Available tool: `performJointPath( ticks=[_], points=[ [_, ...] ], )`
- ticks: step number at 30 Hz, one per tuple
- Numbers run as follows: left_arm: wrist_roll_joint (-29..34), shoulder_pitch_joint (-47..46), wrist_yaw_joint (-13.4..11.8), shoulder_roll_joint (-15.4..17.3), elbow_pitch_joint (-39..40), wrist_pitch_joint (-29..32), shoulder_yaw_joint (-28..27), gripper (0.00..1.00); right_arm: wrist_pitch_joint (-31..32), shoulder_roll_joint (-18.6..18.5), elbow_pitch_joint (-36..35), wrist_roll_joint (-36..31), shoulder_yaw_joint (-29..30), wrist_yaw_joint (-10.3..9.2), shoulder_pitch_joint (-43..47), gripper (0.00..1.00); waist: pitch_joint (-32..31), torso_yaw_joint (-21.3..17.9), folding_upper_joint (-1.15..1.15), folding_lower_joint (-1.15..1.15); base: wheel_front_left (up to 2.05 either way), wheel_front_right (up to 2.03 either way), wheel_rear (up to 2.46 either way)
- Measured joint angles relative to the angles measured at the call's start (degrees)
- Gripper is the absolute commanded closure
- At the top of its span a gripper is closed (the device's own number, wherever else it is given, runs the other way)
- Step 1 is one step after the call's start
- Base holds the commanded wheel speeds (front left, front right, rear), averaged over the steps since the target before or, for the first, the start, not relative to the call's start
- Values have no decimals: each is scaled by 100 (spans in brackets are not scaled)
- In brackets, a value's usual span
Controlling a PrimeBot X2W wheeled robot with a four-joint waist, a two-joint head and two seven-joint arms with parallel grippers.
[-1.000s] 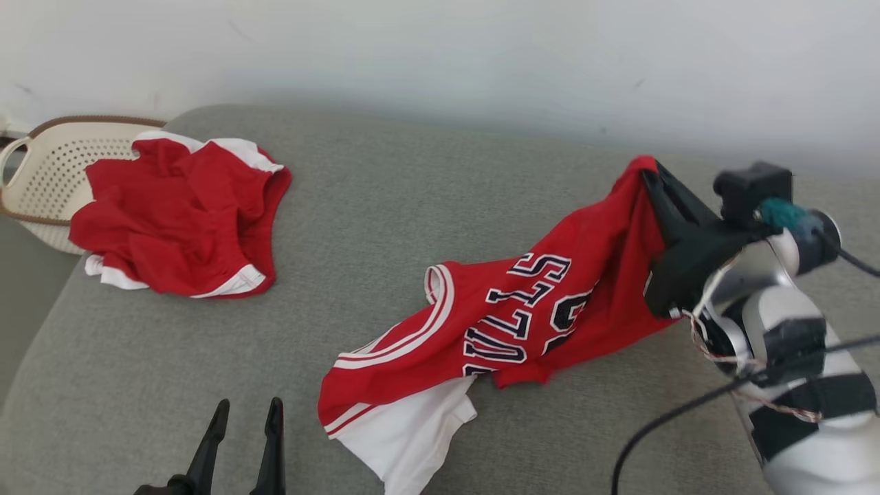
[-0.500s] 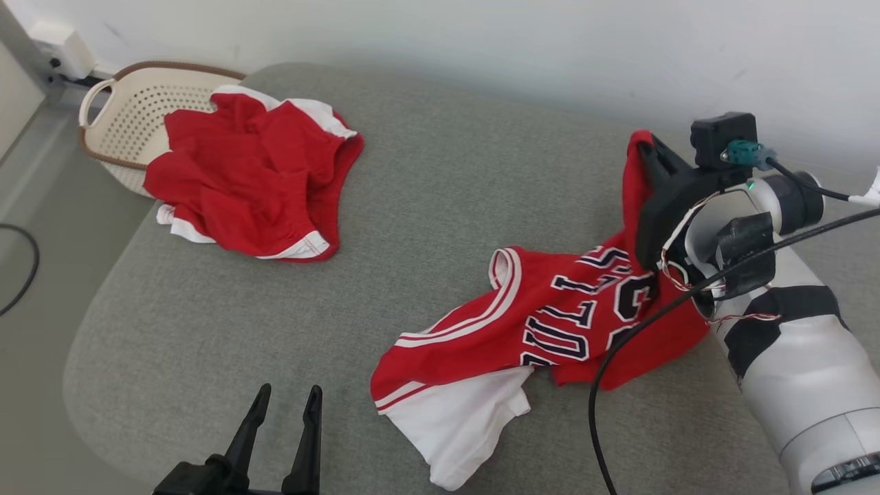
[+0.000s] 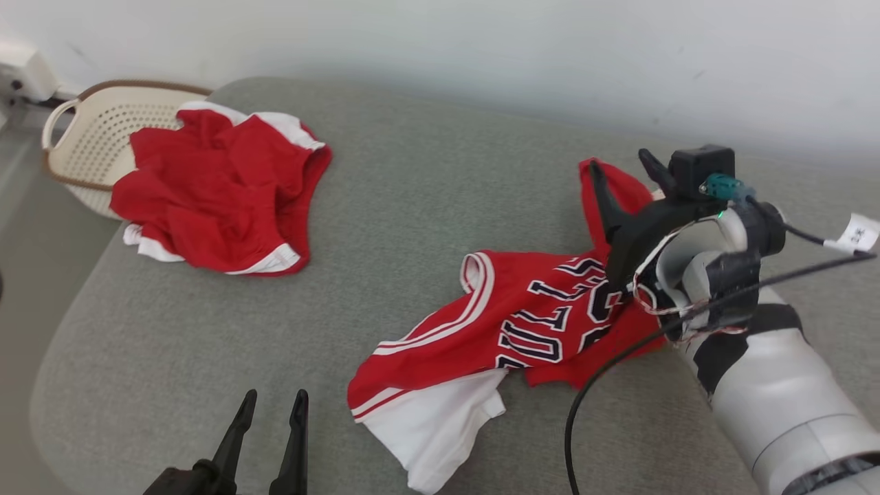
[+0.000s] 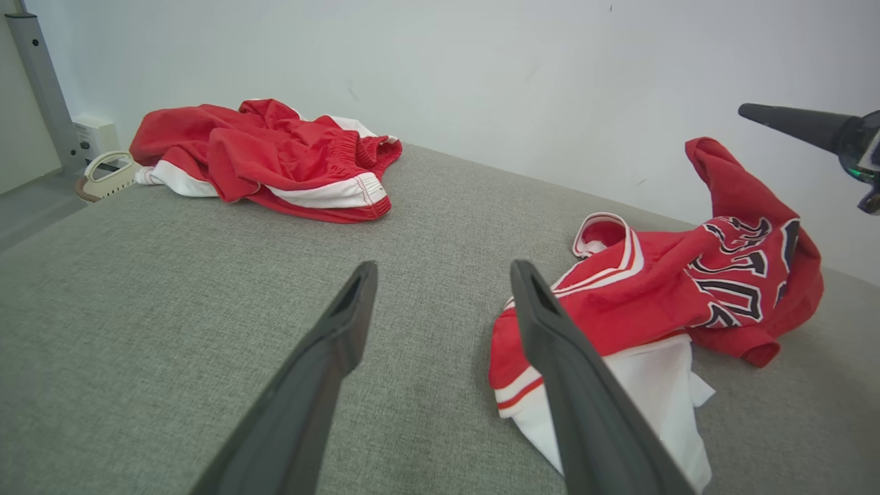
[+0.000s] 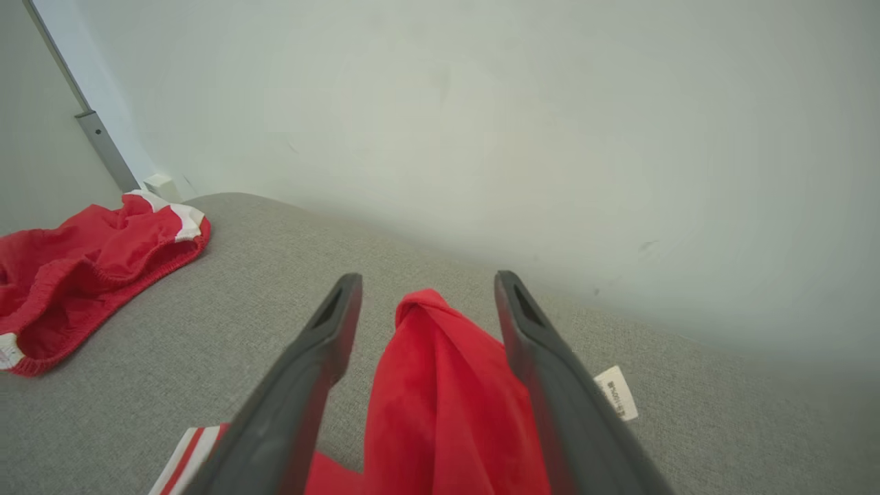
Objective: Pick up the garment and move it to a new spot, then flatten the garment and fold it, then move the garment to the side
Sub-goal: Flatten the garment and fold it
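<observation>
1. The red jersey [image 3: 509, 323] lies crumpled on the right half of the grey cushion [image 3: 412, 206]. Its dark lettering faces up and a white panel spreads out at the near end.
2. The far end of the jersey rises into a narrow red peak, higher than the rest of the cloth, close to the pale wall [image 3: 481, 48].
3. The right gripper [image 3: 619, 161] sits at that peak with its two dark fingers spread wide apart. In the right wrist view the red fold stands up in the gap between them.
4. In that view the fold widens downwards towards the right-hand finger. Whether it touches that finger cannot be told, and nothing is pinched.
5. The rest of the jersey trails from the right gripper towards the near edge of the cushion, with the striped armhole on its left side.
6. The left gripper [image 3: 276, 395] hovers low over bare cushion at the near left, its fingers also apart and holding nothing.
7. In the left wrist view the white panel of the jersey lies just beyond and beside that gripper's right-hand finger, which overlaps it in the picture.
8. Red shorts [image 3: 213, 196] with white trim lie bunched at the far left corner, well apart from the jersey. They partly overhang a cream perforated basket [image 3: 82, 130] beside the cushion.
</observation>
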State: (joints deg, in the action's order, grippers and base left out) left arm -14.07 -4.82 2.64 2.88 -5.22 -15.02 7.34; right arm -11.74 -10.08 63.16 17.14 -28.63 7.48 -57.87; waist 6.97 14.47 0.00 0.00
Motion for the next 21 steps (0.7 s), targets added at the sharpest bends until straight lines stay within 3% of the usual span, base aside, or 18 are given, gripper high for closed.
performJointPath(
  ticks=[5, 9, 16, 21],
  points=[
    [19, 128, -5, 0, 10, 0, -69, 0, -201, -55, -545, 408, -281, 0, 448, 0, -134, -254, 0, 0, 0, 0, 0],
    [34, 207, -16, 1, 42, 0, -102, 0, -276, -315, -1144, 653, -430, 0, 909, 0, -230, -425, 0, -1, 0, 0, 0],
    [49, 243, 20, 1, 74, 0, -155, 0, -286, -565, -2288, 611, -370, 0, 2172, 0, -263, -608, 0, -1, 0, 0, 0],
    [57, 243, 37, 0, 60, 0, -181, 0, 2, -434, -3047, 435, -192, 0, 3089, 0, -257, -599, 0, -1, 0, 0, 0]
  ],
)
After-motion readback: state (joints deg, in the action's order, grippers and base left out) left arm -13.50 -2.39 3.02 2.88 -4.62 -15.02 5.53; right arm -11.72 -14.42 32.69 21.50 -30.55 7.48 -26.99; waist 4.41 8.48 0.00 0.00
